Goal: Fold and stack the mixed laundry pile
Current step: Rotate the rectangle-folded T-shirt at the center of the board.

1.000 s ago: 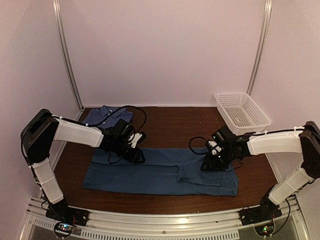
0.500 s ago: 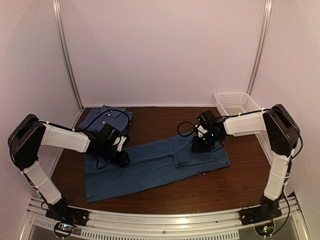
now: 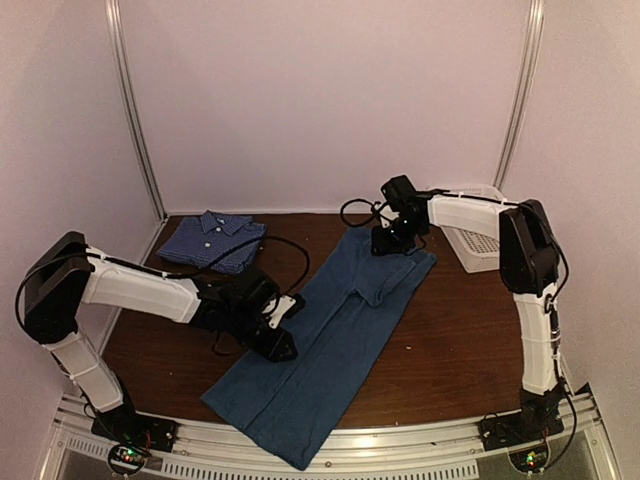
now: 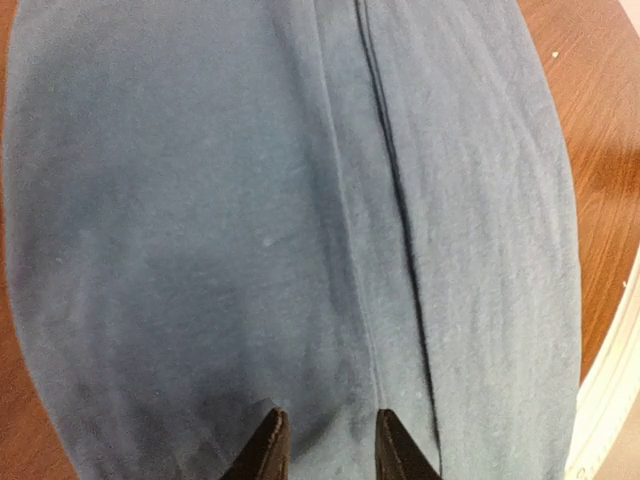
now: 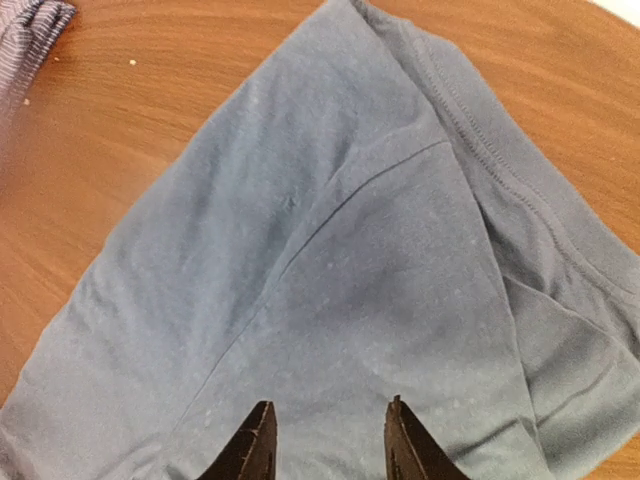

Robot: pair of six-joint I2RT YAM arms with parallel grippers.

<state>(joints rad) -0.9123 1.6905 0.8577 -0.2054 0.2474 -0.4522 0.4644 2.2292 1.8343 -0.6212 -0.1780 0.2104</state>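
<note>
teal t-shirt (image 3: 340,330): folded lengthwise, diagonal (long strip) | checked shirt (image 3: 212,240): folded, far-left

Our left arm (image 3: 140,290) reaches low from the left edge of the surface (image 3: 450,340) toward its middle, with the left gripper (image 3: 281,344) angled down and its fingers narrowly apart. Our right arm (image 3: 470,215) stands tall, its forearm stretched leftward along the far edge. The right gripper (image 3: 386,241) points down, fingers wider apart.
</note>
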